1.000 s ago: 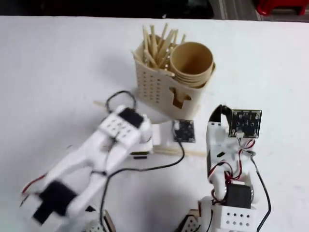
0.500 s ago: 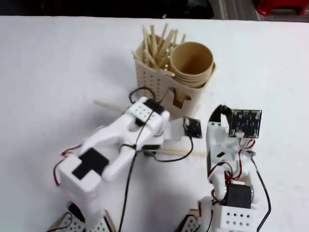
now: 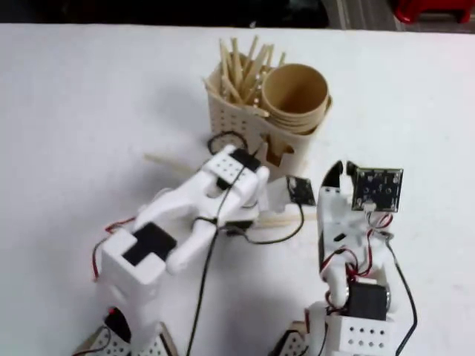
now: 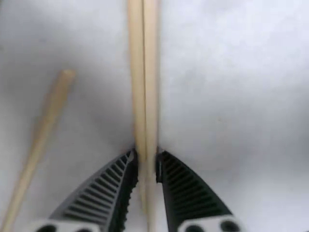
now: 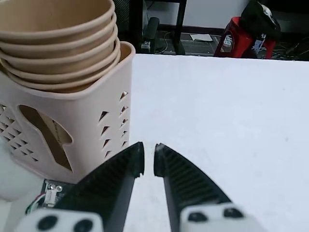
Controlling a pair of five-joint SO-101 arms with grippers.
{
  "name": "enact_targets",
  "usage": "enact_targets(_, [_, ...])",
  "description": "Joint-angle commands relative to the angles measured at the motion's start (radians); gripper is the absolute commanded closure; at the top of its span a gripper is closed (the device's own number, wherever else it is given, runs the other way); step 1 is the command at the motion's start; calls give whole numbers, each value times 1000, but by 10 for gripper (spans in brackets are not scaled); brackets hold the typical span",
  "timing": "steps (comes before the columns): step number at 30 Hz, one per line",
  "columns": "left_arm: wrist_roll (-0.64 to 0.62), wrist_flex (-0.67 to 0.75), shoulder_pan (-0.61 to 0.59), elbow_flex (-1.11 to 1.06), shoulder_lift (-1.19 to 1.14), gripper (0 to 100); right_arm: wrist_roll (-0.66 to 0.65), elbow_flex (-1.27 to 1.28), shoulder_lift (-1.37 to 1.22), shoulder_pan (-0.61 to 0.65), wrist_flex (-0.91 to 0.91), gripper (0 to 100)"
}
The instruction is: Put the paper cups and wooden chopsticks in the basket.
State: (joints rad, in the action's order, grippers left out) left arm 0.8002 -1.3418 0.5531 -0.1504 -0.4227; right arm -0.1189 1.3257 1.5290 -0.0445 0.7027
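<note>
Left arm: the left gripper [image 4: 146,166] has its jaws clamped on a pair of chopsticks [image 4: 143,72], two sticks side by side, down at the counter [image 3: 89,96] just in front of the basket [image 3: 237,133].
Loose: one single chopstick [image 4: 46,121] lies beside the pair, apart from it.
Right arm: the right gripper [image 5: 148,159] sits near the basket's cup side, jaws almost together, holding nothing.
Cups: the paper cups [image 5: 58,48] form one nested stack in the basket, five rims showing.
Sticks inside: a bundle of chopsticks [image 3: 241,67] stands in the other compartment, too crowded to count.
</note>
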Motion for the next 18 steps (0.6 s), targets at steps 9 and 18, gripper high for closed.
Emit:
enact_targets(9, [46, -146, -16, -95, 81, 980, 8, -6, 12, -10, -22, 945])
enact_targets(18, [46, -155, -97, -344, 470, 979, 8, -6, 12, -10, -22, 944])
